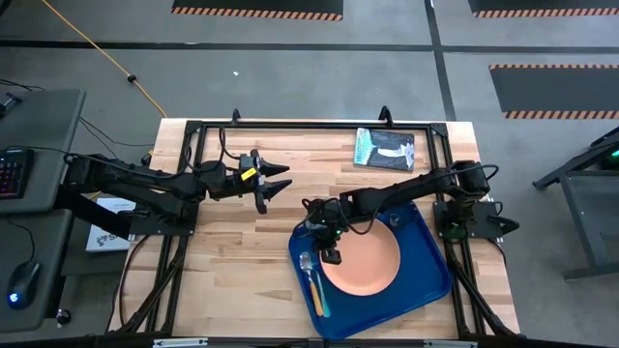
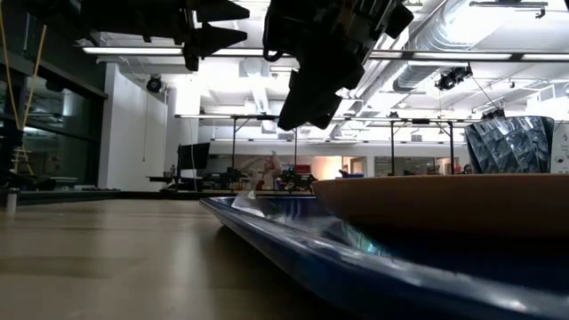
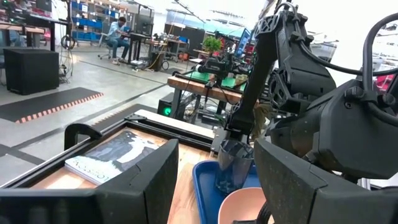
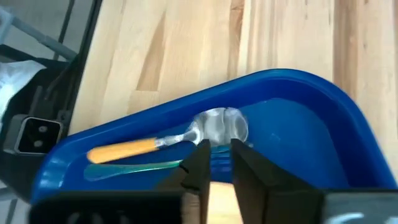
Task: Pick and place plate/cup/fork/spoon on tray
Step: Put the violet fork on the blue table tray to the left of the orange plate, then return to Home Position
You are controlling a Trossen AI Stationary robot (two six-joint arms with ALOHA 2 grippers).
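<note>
Right gripper above spoon and fork in tray, fingers nearly closed, empty. Left gripper open, idle, empty. Could nudge plate rising.

Inside the deep-blue tray lie a plain peach-orange plate, a yellow-orange-handled spoon and a light-blue-handled fork.

A glossy deep-blue plastic tray holding a shiny metal-bowled, yellow-orange-handled spoon and a matt peach-orange plate rests on a pale wooden plank table.
</note>
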